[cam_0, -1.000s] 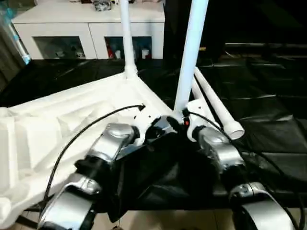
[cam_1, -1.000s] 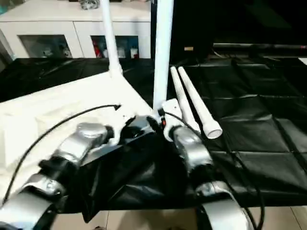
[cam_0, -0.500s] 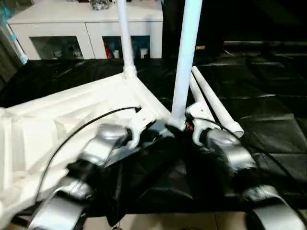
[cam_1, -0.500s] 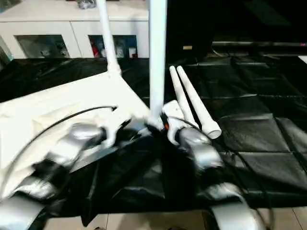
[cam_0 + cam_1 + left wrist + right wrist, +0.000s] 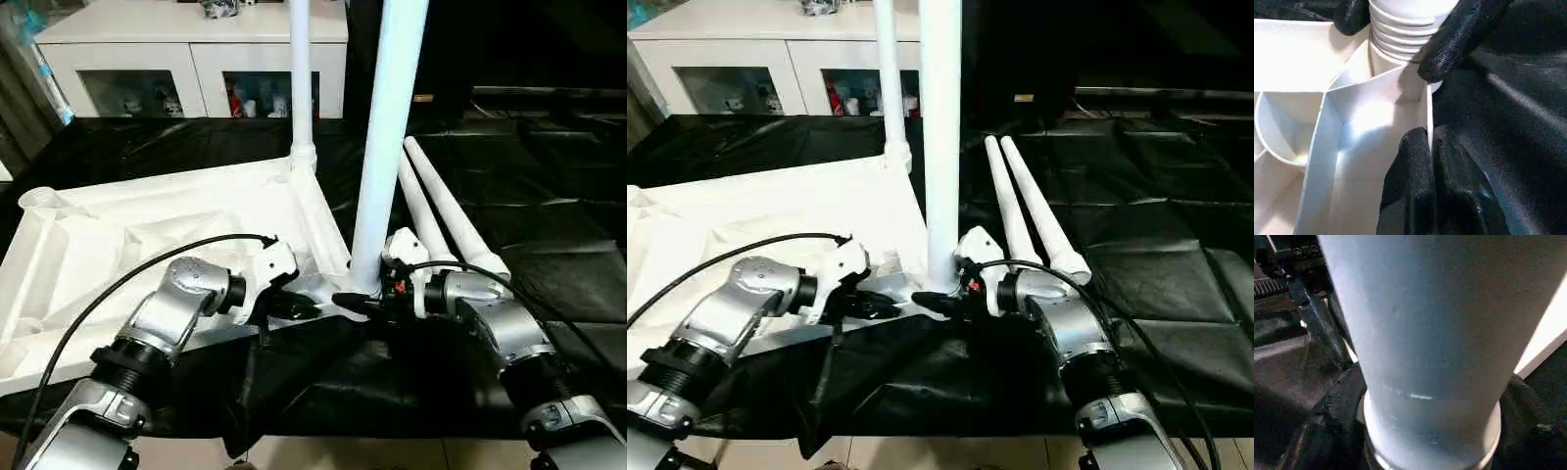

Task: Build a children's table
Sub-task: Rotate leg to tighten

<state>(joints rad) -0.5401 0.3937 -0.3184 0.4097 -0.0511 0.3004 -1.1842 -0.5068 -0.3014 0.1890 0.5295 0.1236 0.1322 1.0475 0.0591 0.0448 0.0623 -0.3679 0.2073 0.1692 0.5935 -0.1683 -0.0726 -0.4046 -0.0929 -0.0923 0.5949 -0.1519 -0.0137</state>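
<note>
The white table top (image 5: 147, 235) lies upside down, ribs up, on black cloth. One leg (image 5: 300, 78) stands in the far corner socket. A second leg (image 5: 387, 147) stands upright at the near corner, its threaded base (image 5: 1400, 34) at the socket. My right gripper (image 5: 353, 299) is shut on that base, a black finger (image 5: 1337, 406) on each side. My left gripper (image 5: 304, 308) is shut on the top's thin rim wall (image 5: 1429, 112) just beside the socket, fingers (image 5: 1415, 161) pinching it. Two loose legs (image 5: 451, 215) lie side by side to the right.
A white cabinet with glass doors (image 5: 196, 59) stands at the back. Black quilted cloth (image 5: 549, 215) covers the work surface, bunched under my forearms. A black cable (image 5: 127, 284) loops over the left arm. Pale floor shows at the near edge.
The table top has shifted and turned, and its standing legs with it. Both grippers stay at the near corner, right one on the leg's base, left one at the rim.
</note>
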